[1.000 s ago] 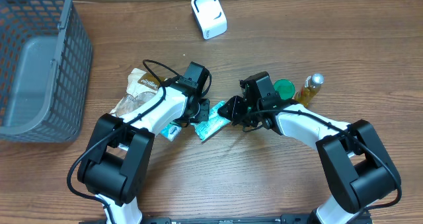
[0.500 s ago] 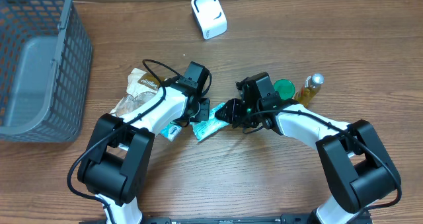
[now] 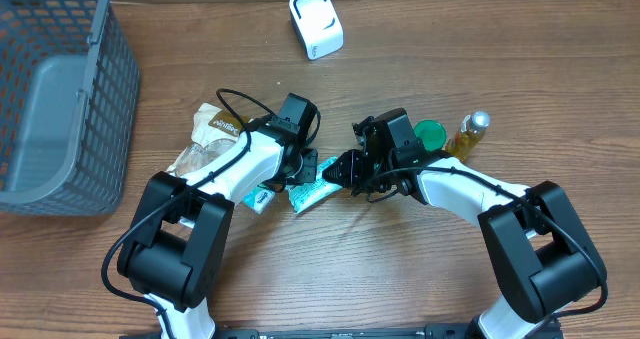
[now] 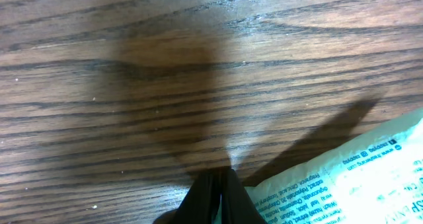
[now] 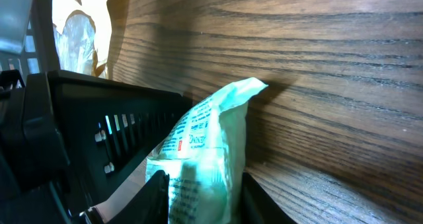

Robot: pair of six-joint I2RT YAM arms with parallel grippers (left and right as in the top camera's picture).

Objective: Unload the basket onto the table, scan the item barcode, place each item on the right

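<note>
Overhead, we see the teal packet near the table's middle, well apart from the white scanner at its 12 o'clock. The left gripper has its fingers pressed together at the packet's edge; we cannot tell whether it nips the packet. The right gripper, at the packet's 3 o'clock, pinches the packet between its fingers.

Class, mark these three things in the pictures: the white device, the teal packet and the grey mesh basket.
white device [image 3: 316, 23]: overhead view, top face.
teal packet [image 3: 310, 195]: overhead view, exposed middle between the arms.
grey mesh basket [image 3: 118, 109]: overhead view, right-hand mesh wall.
</note>
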